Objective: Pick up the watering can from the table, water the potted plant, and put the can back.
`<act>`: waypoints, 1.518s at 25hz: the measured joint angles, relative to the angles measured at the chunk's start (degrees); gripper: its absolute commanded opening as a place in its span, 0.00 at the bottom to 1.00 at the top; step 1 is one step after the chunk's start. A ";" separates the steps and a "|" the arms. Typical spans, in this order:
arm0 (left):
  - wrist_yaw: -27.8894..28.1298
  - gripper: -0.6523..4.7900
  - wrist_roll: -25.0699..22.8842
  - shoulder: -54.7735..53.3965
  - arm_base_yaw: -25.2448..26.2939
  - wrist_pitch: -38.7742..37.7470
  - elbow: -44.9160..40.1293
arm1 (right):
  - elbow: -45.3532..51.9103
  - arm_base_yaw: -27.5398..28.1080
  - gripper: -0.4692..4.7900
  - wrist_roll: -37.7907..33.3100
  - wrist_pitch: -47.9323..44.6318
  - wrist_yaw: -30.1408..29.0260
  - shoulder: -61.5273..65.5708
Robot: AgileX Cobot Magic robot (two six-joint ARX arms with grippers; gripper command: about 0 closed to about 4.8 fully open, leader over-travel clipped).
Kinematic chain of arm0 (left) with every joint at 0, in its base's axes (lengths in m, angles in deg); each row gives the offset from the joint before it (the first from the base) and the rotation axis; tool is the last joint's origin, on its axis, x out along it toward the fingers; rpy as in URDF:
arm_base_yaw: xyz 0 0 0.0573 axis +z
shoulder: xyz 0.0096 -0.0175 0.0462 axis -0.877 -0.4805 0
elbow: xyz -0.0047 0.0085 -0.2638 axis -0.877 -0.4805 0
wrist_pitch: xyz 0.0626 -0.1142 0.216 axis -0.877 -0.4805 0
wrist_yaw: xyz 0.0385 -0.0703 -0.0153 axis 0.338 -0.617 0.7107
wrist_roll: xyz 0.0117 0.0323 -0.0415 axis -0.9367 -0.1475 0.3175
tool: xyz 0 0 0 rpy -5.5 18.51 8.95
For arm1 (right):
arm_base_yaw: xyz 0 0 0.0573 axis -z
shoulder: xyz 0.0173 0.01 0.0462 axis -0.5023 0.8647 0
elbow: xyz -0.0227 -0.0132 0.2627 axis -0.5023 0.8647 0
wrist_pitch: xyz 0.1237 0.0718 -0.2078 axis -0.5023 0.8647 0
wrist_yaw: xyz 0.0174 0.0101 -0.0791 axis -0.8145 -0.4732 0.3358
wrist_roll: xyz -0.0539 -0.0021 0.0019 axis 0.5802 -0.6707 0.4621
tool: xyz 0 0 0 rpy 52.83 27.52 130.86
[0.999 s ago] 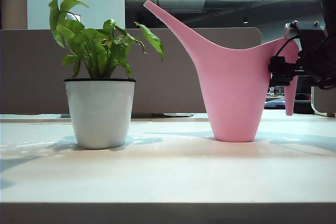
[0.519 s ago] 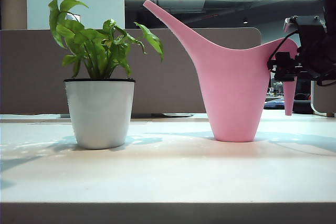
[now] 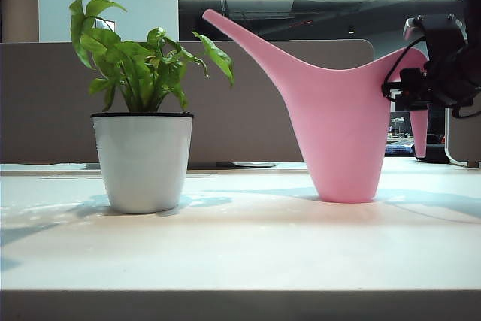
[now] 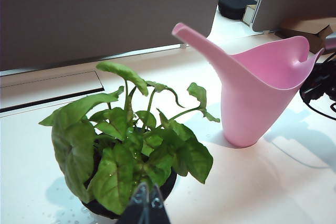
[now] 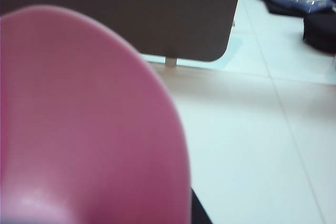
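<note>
Pink smooth watering can (image 3: pixel 338 125) (tapered).

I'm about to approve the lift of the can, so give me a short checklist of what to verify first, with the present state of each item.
1. Right gripper at the handle of the watering can: ok.
2. Jaws shut firmly on the handle: ok.
3. Can base on the table: ok.
4. Spout points toward the potted plant and is apart from its leaves: ok.
5. Left gripper is held back from the plant, away from the can: ok.
6. Water in the can: cannot tell.
</note>
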 measured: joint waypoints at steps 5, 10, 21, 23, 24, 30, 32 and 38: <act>0.00 0.11 0.00 0.04 0.00 0.00 0.00 | 0.17 0.02 0.35 3.52 -0.96 0.68 -3.43; -0.04 0.11 0.00 0.04 0.00 0.00 0.00 | 0.11 0.02 0.35 6.27 -2.14 0.61 -9.62; -0.04 0.11 0.00 0.04 0.00 -0.04 0.00 | 0.15 -0.04 0.35 19.37 4.17 0.44 -18.14; -0.04 0.11 0.00 0.04 0.00 -0.24 0.00 | 0.15 -0.11 0.35 21.29 4.61 0.42 -19.41; -0.04 0.11 0.00 0.04 0.00 -0.46 0.00 | 0.15 -0.42 0.35 22.56 4.59 0.50 -20.17; -0.04 0.11 0.00 0.04 0.00 -0.52 0.00 | 0.09 -3.65 0.35 35.32 3.50 0.33 -24.02; -0.04 0.11 0.00 0.04 0.00 -0.52 0.00 | 0.09 -4.42 0.35 37.70 3.56 0.37 -24.28; -0.04 0.11 0.00 0.02 0.00 -0.79 0.00 | 0.00 -5.09 0.35 39.15 4.02 1.11 -25.42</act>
